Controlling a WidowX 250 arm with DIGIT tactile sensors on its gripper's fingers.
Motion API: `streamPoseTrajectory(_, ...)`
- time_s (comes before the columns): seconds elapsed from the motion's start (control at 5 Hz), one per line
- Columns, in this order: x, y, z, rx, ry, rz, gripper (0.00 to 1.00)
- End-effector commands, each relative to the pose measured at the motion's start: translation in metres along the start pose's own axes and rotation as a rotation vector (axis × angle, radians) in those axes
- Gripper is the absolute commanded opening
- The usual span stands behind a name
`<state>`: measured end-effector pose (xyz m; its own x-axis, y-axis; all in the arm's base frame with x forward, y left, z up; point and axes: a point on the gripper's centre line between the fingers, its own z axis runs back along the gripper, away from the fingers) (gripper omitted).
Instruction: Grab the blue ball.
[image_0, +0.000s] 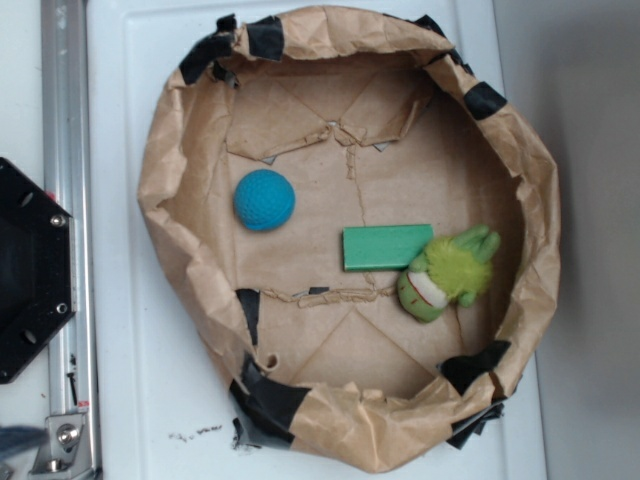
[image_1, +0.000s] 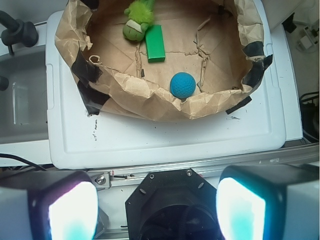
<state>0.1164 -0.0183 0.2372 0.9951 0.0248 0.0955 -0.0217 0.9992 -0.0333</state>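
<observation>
Fingers (image_1: 157, 207) spread wide, blue ball (image_0: 264, 200) untouched, no writing legible

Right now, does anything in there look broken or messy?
The brown paper bin is crumpled, creased and patched with black tape. Tiny dark specks lie on the white surface just outside it. The blue ball looks intact.

a white tabletop (image_0: 130, 330) edged by a metal rail (image_0: 65, 120).
</observation>
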Motion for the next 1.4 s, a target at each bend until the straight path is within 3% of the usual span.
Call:
streamPoseTrajectory(0.0, 0.0, 0.0, 0.0, 0.0, 0.0, 0.0, 1.0)
streamPoseTrajectory(0.2, 0.047, 0.024, -0.042, -0.025, 0.086, 0.075, 1.0)
streamPoseTrajectory(0.4, 0.093, 0.039, -0.07, 0.029, 0.009, 0.191, 1.0)
streamPoseTrajectory(0.6, 0.138, 0.049, -0.091, 0.027, -0.021, 0.182, 1.0)
streamPoseTrajectory(0.8, 0.137, 0.048, -0.142, 0.061, 0.004, 0.117, 1.0)
streamPoseTrajectory(1.2, 0.085, 0.047, -0.226, 0.096, 0.099, -0.087, 1.0)
